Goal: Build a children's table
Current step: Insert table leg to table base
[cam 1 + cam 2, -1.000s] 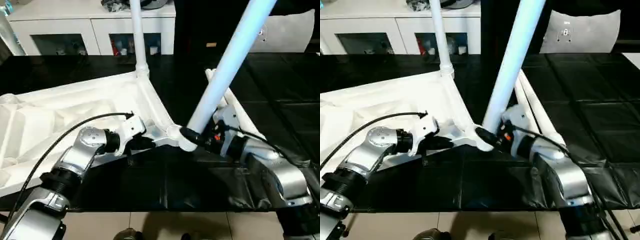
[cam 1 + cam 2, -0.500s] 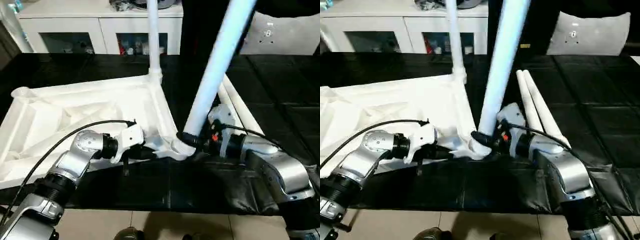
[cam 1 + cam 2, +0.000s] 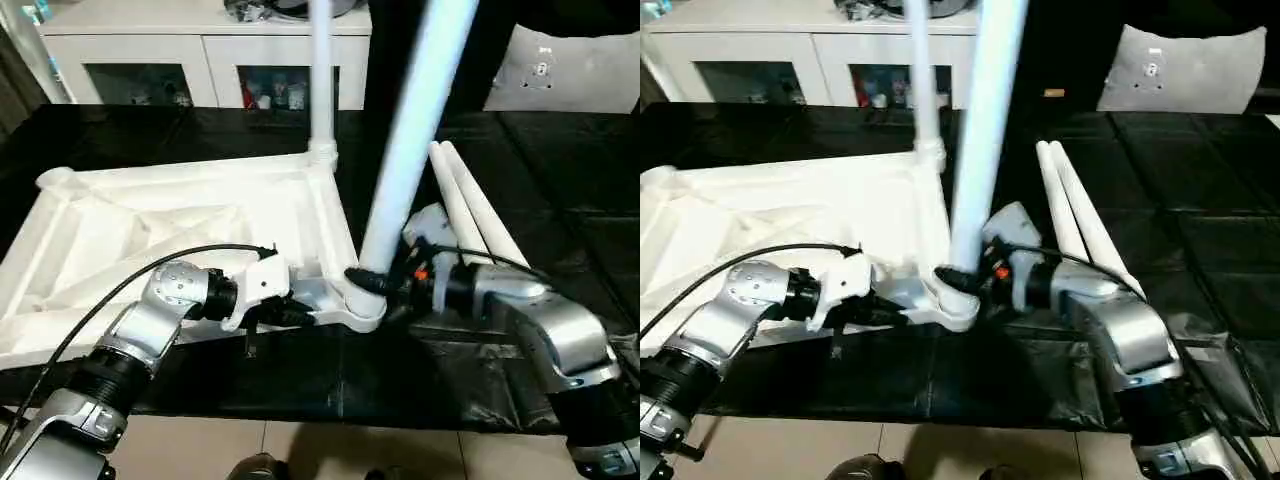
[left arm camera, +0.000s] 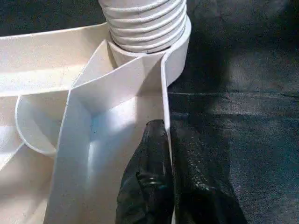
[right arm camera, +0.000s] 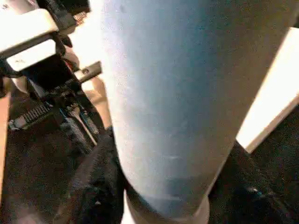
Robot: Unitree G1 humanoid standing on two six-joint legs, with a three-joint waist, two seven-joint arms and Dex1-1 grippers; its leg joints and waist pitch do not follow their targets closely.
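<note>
The children's table top lies upside down on the black work surface, ribs facing up. One white leg stands upright in the far right corner socket. My right gripper is shut on a second leg just above the near right corner socket; the leg leans slightly right. Black fingers wrap both sides of that leg. My left gripper is shut on the table top's thin rim beside that socket, where the leg's threaded end sits in the socket. Two loose legs lie to the right.
The black-covered work surface extends to the right and ends at a front edge close to me, with tiled floor below. A white cabinet stands at the back, and a white cushion at the back right.
The head camera has shifted. The leg in my right gripper has swung from a strong rightward lean to nearly upright over the corner socket. My left gripper keeps its hold on the rim.
</note>
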